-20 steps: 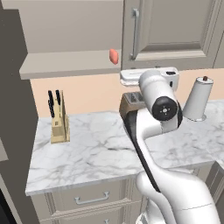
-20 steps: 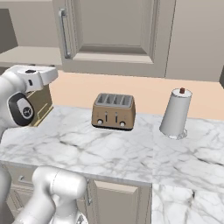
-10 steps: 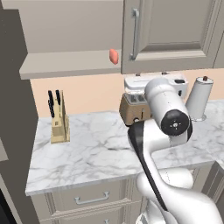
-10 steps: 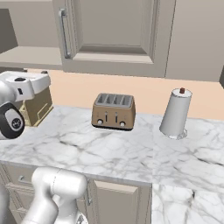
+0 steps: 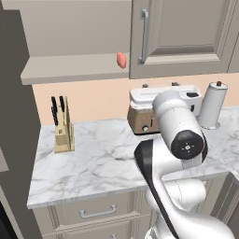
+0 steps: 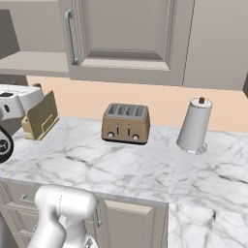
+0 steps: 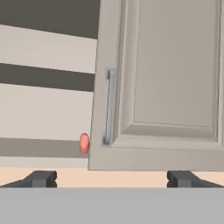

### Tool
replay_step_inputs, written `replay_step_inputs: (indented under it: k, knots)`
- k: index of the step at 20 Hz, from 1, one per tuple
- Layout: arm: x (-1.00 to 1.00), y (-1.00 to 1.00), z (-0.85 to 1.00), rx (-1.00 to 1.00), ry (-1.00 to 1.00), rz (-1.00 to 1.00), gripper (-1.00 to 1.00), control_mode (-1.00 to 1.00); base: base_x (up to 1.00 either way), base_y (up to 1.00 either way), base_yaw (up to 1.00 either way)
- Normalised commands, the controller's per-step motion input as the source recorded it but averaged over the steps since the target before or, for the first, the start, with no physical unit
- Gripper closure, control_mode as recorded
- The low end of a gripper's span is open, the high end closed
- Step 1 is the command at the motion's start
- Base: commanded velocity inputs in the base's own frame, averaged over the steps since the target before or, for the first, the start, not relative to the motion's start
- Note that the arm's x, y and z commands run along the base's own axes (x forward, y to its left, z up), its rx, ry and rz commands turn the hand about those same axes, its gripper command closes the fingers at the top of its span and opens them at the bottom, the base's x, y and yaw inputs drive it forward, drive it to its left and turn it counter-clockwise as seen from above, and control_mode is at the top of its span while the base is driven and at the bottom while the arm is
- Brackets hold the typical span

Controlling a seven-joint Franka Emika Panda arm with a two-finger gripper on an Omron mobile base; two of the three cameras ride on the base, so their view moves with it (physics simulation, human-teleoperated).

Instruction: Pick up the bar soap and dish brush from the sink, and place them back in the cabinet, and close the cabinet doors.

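The salmon-orange bar soap lies at the front edge of the cabinet's bare shelf, just left of the cabinet door with its silver bar handle. In the hand view the bar soap sits left of the door's lower corner, below the handle. My gripper is open and empty, back from the cabinet and facing the door. The left half of the cabinet stands uncovered. The sink and the dish brush are out of view.
On the marble counter stand a knife block, a bronze toaster and a paper towel holder. Drawers with curved pulls run below. A tall dark side panel closes off the left.
The arm has folded down and back a little, so the hand sits lower than a second ago. The jaws stayed open. The soap and the door have not moved.
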Motion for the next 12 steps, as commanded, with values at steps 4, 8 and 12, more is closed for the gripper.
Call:
replay_step_inputs:
  k: [4, 8, 12]
  knots:
    - [-0.31, 0.19, 0.00, 0.00, 0.00, 0.00, -1.00, -1.00, 0.00, 0.00, 0.00]
    - [-0.31, 0.24, 0.00, 0.00, 0.00, 0.01, -1.00, -1.00, 0.00, 0.00, 0.00]
    - [-0.37, 0.25, 0.00, 0.00, 0.00, 0.02, -1.00, -1.00, 0.00, 0.00, 0.00]
